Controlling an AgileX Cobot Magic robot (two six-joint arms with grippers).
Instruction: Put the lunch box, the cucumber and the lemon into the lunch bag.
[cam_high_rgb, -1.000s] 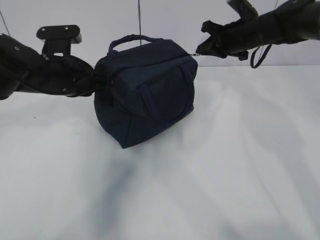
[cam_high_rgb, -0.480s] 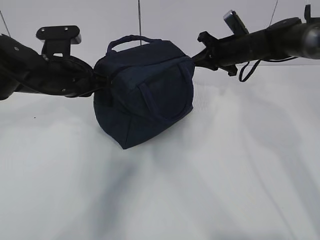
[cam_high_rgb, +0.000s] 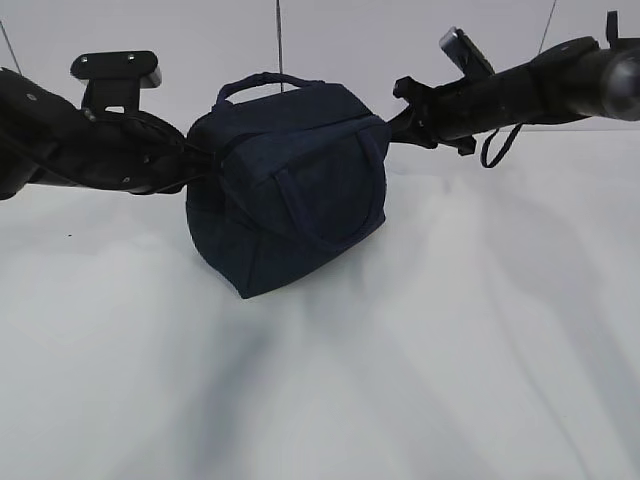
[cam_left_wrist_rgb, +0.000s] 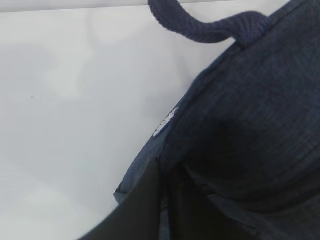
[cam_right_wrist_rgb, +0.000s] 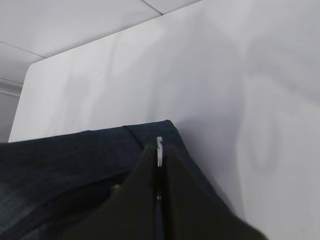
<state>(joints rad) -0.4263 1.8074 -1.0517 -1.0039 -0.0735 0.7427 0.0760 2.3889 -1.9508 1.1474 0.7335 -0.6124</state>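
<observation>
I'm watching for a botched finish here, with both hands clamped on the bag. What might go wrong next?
1. The right hand pinches only the thin silver zipper pull; it may slip out.
2. The left hand grips fabric at the lunch bag's end, so opposing tugs may tip or drag the bag on the white table.
3. The bag's contents are hidden, so packing is unconfirmed.

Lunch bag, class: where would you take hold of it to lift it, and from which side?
Grip the lunch bag by its upper loop handle, coming from above: the handle arches clear of the top, leaving a gap beneath, and neither pincer blocks it.
</observation>
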